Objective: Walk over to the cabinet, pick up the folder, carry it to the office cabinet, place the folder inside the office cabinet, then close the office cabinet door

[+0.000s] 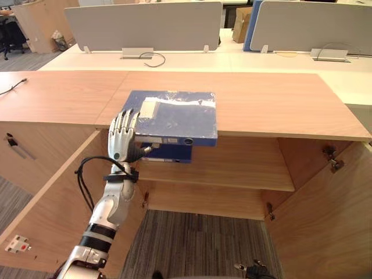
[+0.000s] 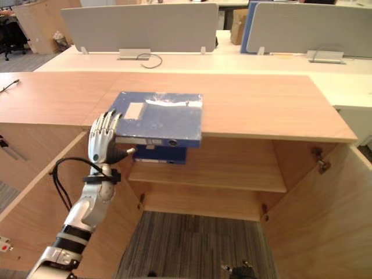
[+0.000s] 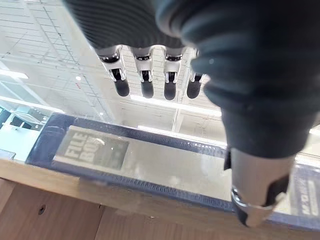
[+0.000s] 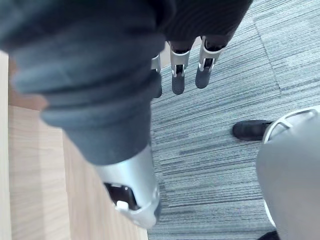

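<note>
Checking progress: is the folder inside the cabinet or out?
Out. The folder lies flat on the cabinet top, overhanging its front edge; the left robot hand is at its near corner.

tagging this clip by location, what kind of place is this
Probably an open-plan office: desks with grey divider screens, a wooden cabinet with a blue folder on top, and grey carpet.

On outstretched arm, left hand (image 1: 123, 136) upright, fingers straight, thumb spread apart. Low down, right hand (image 4: 178, 75) hangs - fingers relaxed, pointing downward.
</note>
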Robot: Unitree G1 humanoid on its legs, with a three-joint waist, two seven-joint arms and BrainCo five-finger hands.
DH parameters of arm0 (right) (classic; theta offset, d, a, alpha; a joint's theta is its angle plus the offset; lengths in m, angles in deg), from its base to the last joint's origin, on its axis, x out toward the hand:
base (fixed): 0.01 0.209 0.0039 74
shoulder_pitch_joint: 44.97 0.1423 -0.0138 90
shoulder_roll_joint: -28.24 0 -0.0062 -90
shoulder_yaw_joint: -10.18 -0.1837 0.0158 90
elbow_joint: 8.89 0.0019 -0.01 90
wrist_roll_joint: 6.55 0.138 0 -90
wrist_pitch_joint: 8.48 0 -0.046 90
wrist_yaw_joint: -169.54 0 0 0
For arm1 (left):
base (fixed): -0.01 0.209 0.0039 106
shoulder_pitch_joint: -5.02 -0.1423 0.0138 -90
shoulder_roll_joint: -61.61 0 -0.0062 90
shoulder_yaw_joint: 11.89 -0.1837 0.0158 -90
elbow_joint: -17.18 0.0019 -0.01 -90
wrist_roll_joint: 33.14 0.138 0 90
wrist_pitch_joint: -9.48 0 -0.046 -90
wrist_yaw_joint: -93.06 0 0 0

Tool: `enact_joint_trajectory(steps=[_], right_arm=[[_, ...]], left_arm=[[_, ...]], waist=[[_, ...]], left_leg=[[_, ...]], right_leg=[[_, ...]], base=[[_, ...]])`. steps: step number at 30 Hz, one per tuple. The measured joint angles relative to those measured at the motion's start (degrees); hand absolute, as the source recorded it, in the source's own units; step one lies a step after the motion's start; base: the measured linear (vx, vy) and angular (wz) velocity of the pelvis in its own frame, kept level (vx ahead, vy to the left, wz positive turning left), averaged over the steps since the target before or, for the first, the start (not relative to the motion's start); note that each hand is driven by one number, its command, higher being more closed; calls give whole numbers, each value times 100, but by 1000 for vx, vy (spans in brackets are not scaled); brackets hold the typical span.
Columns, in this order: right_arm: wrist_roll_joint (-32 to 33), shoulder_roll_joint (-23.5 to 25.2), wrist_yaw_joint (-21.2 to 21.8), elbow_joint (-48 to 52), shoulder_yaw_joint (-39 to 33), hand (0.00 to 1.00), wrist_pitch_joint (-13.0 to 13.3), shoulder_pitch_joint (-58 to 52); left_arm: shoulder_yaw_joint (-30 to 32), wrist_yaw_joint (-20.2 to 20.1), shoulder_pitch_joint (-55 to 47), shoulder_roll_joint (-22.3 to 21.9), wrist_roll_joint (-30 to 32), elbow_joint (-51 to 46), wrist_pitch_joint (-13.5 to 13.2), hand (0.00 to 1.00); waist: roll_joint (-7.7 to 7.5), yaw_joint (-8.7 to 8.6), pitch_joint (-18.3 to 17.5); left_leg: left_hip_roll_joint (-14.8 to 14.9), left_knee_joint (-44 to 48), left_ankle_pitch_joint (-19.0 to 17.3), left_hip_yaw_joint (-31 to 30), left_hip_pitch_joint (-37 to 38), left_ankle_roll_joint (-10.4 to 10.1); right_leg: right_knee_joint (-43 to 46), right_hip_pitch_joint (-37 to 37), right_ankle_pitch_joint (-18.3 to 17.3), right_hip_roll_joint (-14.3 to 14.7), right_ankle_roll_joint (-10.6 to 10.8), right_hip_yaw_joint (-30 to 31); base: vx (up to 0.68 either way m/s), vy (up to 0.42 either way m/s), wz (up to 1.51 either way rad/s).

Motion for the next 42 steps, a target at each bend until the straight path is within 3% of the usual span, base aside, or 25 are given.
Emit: enact_joint_trajectory(steps=[14, 31, 32, 42], right_arm=[[-13, -55, 8, 6, -10, 0, 0, 21], [-15, -84, 8, 9, -19, 0, 0, 15], [-15, -94, 7, 9, -19, 0, 0, 15], [-34, -145, 5, 8, -207, 0, -1, 11]], left_arm=[[-87, -149, 591, 375, 88, 791, 56, 0], [-127, -280, 789, 376, 38, 1438, 112, 0], [-128, -289, 791, 376, 38, 1464, 112, 100], [-266, -128, 1222, 417, 97, 1628, 132, 100]], waist=[[30, -103, 19], [98, -180, 95], [100, -184, 97], [191, -200, 178]], left_leg=[[2, 2, -21, 4, 25, -29], [3, 3, -26, 11, 29, -38], [3, 3, -29, 12, 29, -41], [12, 2, -76, 62, 125, -99]], right_leg=[[-24, -9, 1, -2, 3, 73], [-20, -13, 4, -5, 4, 88], [-20, -15, 4, -6, 4, 90], [-12, -4, 9, -19, 11, 215]], base=[[-8, 13, -2], [-10, 12, 0], [0, 0, 0], [-5, 5, -6]])
